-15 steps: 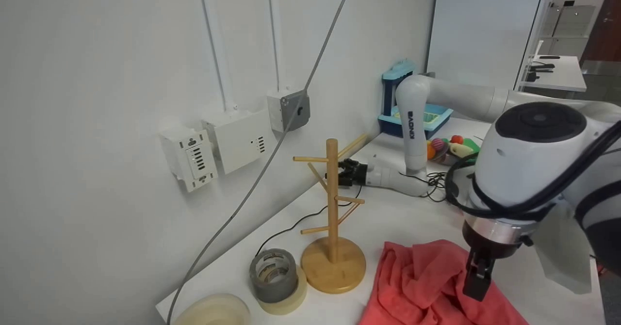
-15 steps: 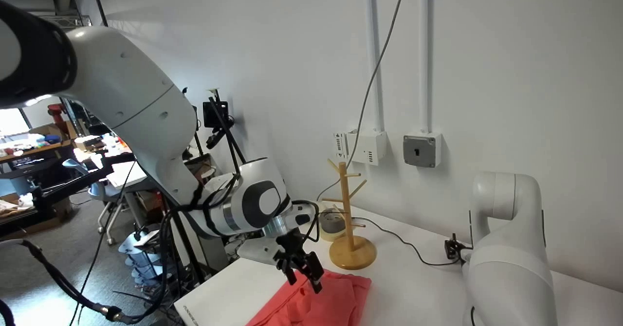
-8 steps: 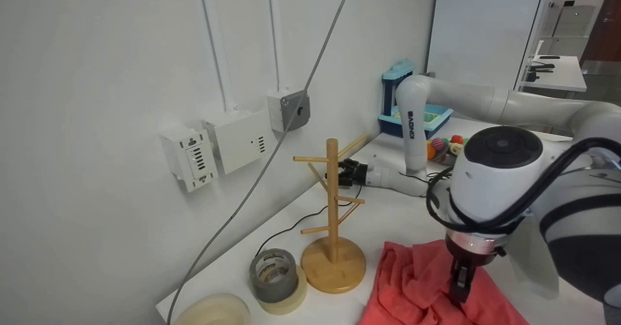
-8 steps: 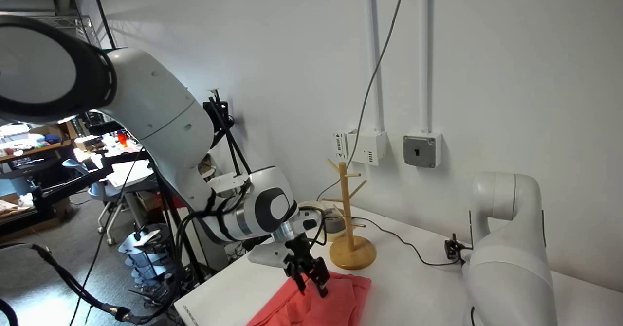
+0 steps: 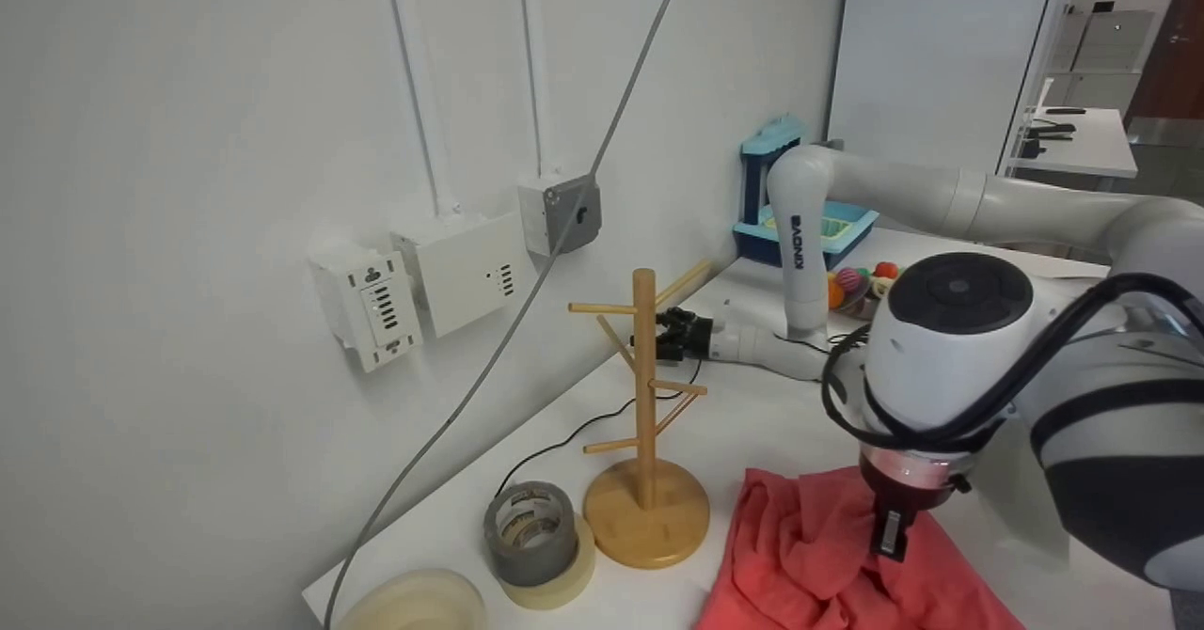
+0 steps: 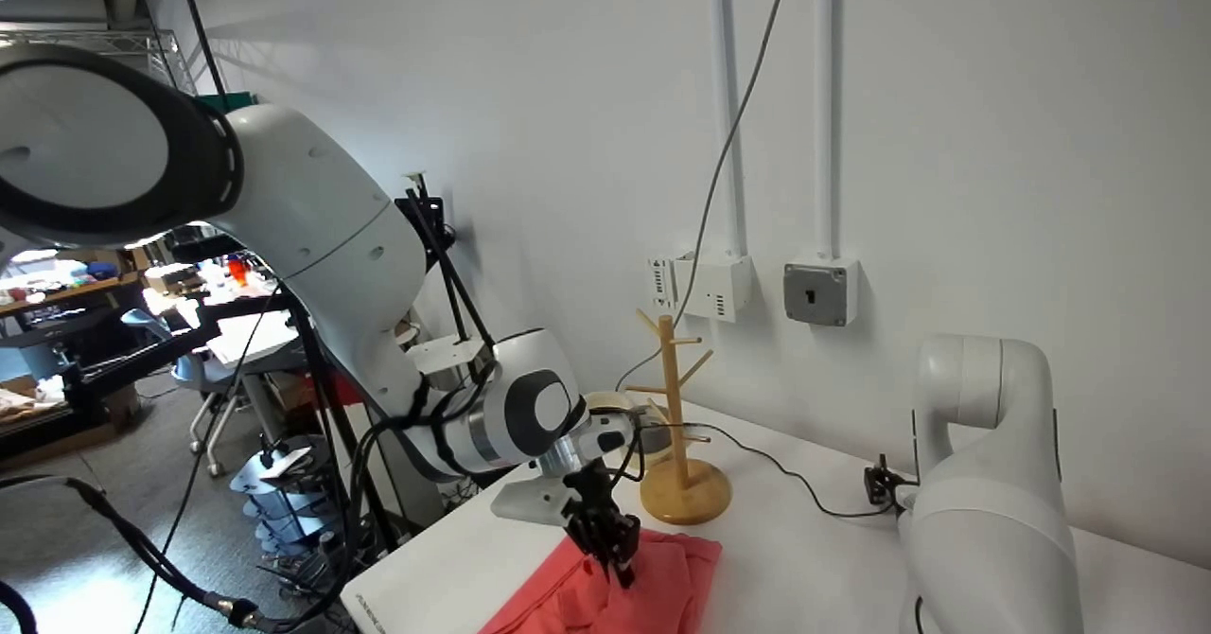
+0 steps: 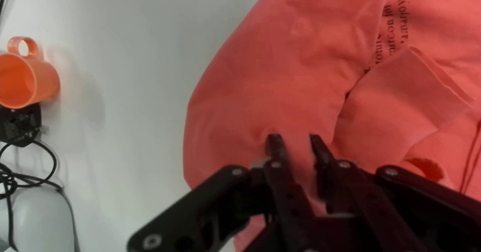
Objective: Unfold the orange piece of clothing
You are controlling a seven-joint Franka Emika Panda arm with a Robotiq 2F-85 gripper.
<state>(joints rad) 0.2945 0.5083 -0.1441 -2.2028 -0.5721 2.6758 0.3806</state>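
The orange piece of clothing lies crumpled on the table, its coral-red fabric (image 5: 785, 555) showing in both exterior views. Close up in the wrist view, the clothing (image 7: 285, 67) has a broad smooth fold, a folded flap and some black print at the upper right. My gripper (image 7: 295, 137) points down at that fold, left of the flap. A narrow gap separates its two fingers, and cloth shows between them; whether they touch it on both sides is unclear. In an exterior view the gripper (image 6: 613, 568) is low over the garment, its fingertips at or very near the cloth.
A wooden peg stand (image 5: 649, 517) rises close to the garment, beside stacked tape rolls (image 5: 531, 541) and a pale bowl (image 5: 414, 602). An orange cup (image 7: 41, 79) shows in the wrist view. Another white arm (image 5: 804, 235) rests toward the back, near the wall.
My gripper has come down onto or close above the garment and shifted toward the peg stand. Its fingers have moved much nearer each other. The cloth shows no clear movement.
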